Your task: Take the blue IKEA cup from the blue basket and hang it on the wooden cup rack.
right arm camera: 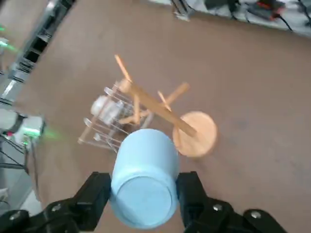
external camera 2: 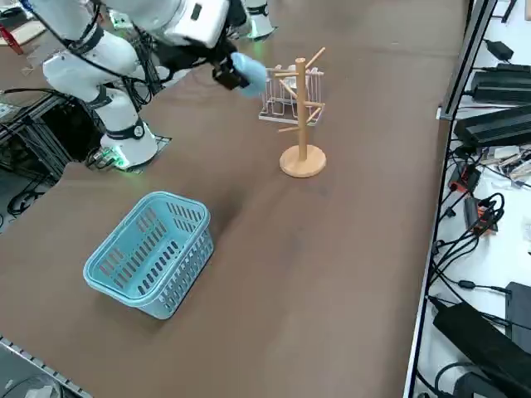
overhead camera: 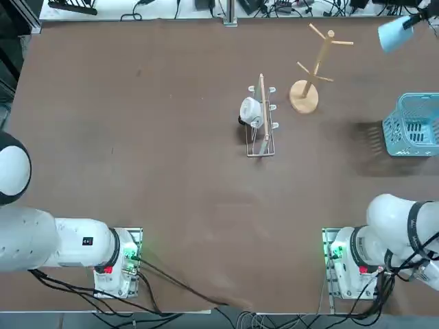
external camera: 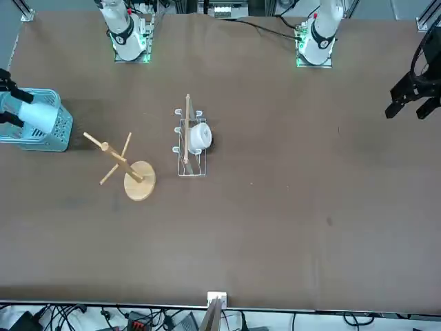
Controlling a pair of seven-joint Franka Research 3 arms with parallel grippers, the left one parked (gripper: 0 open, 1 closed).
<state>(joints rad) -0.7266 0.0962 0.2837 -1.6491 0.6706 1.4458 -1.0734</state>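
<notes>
My right gripper (right arm camera: 144,196) is shut on the blue IKEA cup (right arm camera: 145,179), its fingers (right arm camera: 95,193) pressing the cup's two sides. The cup (external camera 2: 249,73) hangs in the air, lying sideways, between the blue basket (external camera 2: 178,201) and the wooden cup rack (external camera 2: 300,116). In the top view the held cup (overhead camera: 394,33) is near the far right corner, beyond the basket (overhead camera: 405,137) and right of the rack (overhead camera: 312,68). From the front, cup (external camera: 38,114) and gripper (external camera: 12,103) overlap the basket (external camera: 60,134). The basket's inside shows nothing in it.
A low wire rack with a wooden bar (overhead camera: 261,123) holds a white mug (overhead camera: 250,111) just left of the wooden rack's round base (overhead camera: 304,96). Cables and boxes lie along the table's far and right edges (external camera 2: 489,124).
</notes>
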